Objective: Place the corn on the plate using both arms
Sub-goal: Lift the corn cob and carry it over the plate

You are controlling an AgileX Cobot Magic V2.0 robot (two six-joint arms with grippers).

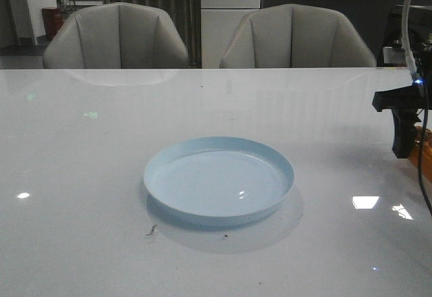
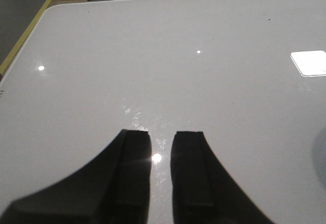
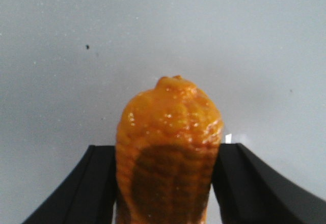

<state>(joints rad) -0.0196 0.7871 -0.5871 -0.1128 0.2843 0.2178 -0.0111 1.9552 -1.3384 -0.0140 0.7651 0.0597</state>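
Note:
The pale blue plate sits on the white table, near its middle. The orange corn stands out between the fingers of my right gripper, which press on both of its sides just above the table. In the front view the right arm is at the far right edge, well right of the plate, with a bit of orange corn beside it. My left gripper hangs over bare table with its fingers nearly together and nothing between them. It is out of the front view.
Two grey chairs stand behind the table's far edge. A black cable hangs down by the right arm. The table's corner and left edge show in the left wrist view.

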